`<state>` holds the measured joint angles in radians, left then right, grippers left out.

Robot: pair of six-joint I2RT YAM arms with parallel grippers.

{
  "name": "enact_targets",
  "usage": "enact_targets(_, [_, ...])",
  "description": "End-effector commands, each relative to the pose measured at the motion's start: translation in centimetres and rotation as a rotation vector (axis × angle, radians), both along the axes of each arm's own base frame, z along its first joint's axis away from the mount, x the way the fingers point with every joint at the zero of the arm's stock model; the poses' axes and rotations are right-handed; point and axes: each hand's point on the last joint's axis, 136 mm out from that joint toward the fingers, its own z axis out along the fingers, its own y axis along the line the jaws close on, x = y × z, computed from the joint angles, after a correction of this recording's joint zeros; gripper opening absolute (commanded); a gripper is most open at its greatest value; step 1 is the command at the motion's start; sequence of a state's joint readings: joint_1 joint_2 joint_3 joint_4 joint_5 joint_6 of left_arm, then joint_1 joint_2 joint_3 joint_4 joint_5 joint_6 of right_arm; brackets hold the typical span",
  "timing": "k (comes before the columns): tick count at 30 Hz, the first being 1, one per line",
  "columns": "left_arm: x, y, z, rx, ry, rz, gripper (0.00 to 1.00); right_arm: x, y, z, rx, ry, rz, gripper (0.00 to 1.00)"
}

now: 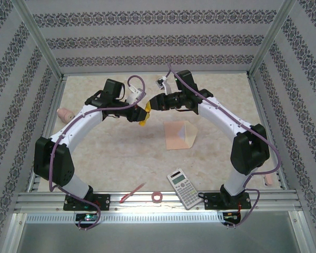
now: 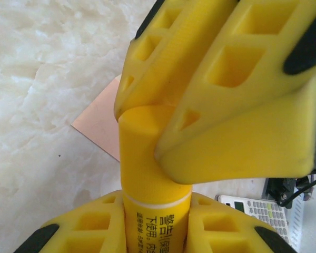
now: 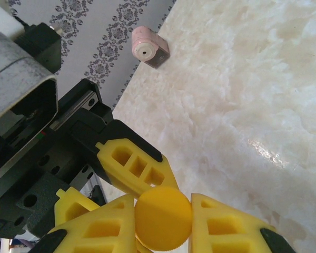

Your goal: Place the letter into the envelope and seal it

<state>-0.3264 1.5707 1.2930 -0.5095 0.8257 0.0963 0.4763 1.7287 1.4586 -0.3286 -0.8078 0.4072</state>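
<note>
The peach envelope lies flat on the marble table, right of centre, and its corner shows below the fingers in the left wrist view. The letter is in the envelope, partly in view. Above the table my two grippers meet on a yellow glue stick. My left gripper is shut on the stick's printed body. My right gripper is shut on its round cap, with its fingers pressed against the cap's sides.
A calculator lies by the near edge, with a red pen and a pink tape ring to its left. A pink roll rests at the left wall. Patterned walls enclose the table.
</note>
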Motion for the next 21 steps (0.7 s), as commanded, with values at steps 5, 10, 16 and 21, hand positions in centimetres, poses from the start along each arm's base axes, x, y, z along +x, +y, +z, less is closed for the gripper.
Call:
enact_targets(5, [-0.8,1.8,-2.2,0.079,0.015,0.055,0.0,3.1,-2.8,2.5,0.029,-0.042,-0.139,0.0])
enact_targets(10, [-1.4,2.2,-3.4,0.101,0.041,0.064,0.0,4.1,-3.2,3.3,0.038,-0.059,-0.167,0.0])
enact_targets(16, [-1.2,2.3,-3.3,0.104,0.033,0.075,0.0,4.8,-4.7,3.0,0.007,-0.054,-0.215,0.0])
enact_targets(21, [-0.9,2.0,-2.9,0.087,0.025,0.071,0.0,5.1,-9.0,0.5,-0.109,-0.041,-0.372,0.0])
